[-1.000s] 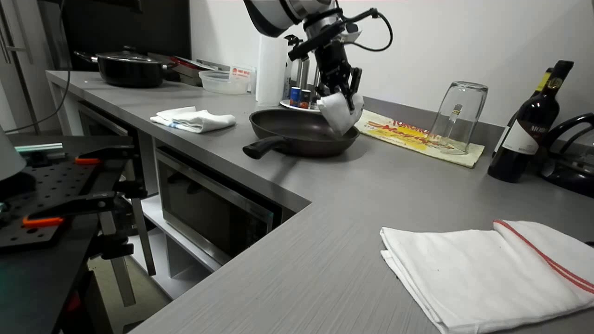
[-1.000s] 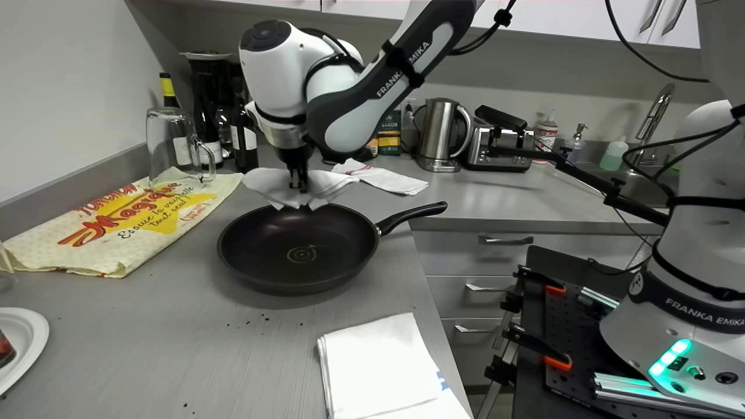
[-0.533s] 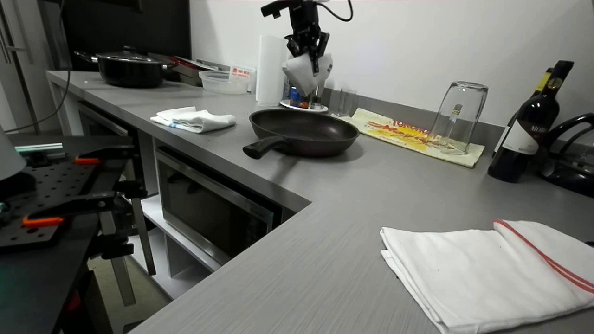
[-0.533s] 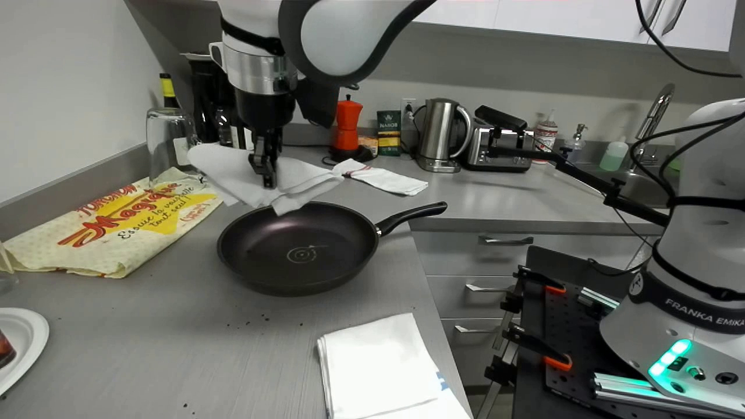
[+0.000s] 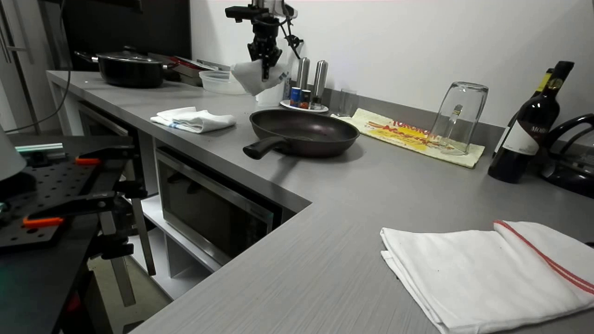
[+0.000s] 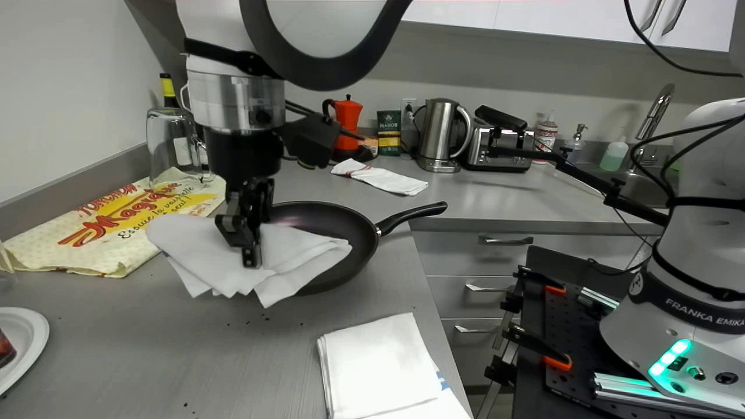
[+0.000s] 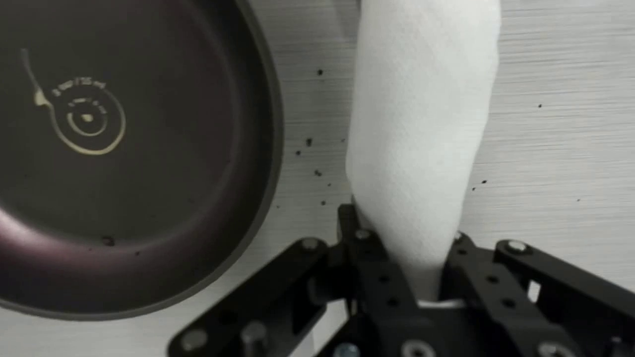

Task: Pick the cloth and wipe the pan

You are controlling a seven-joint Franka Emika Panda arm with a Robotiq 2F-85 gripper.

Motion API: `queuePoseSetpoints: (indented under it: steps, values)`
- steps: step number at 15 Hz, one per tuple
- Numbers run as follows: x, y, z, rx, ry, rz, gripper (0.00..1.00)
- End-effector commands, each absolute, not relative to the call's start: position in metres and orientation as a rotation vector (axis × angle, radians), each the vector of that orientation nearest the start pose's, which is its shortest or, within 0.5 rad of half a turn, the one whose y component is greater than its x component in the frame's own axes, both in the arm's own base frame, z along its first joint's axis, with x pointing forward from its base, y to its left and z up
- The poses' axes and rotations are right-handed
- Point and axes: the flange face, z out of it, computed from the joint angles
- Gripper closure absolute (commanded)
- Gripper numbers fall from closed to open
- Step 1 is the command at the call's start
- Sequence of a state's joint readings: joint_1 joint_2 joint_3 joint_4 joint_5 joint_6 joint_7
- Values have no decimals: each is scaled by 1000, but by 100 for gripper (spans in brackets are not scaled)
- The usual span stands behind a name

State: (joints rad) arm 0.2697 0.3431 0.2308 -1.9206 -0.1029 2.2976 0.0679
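Note:
My gripper is shut on a white cloth that hangs out on both sides of the fingers. In an exterior view, the gripper and cloth cover part of the pan. The dark frying pan sits on the counter with its black handle toward the counter's edge; it also shows in an exterior view. In the wrist view, the cloth is between the fingers, above the counter and to the right of the pan. The cloth is raised, beside the pan rather than in it.
A folded blue-striped white cloth and a folded red-striped white cloth lie on the counter. A yellow printed towel holds an upturned glass mug. A white plate, bottles and crumbs are also there.
My gripper has carried the cloth from over the pan's rim to beside the pan, leftward in an exterior view. It stays shut on the cloth. The pan and the folded cloths have not moved.

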Motion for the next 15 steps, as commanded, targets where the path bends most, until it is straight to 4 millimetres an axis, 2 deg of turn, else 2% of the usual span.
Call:
queuePoseSetpoints:
  steps: [1,6,10,15]
  values:
    - [534,318,305,-3003,-708,-37,95]
    - [519,348,272,-3009,-711,-69,95]
    - [512,356,246,-3033,-668,-72,95]
    - [504,362,233,-3039,-649,-30,95]
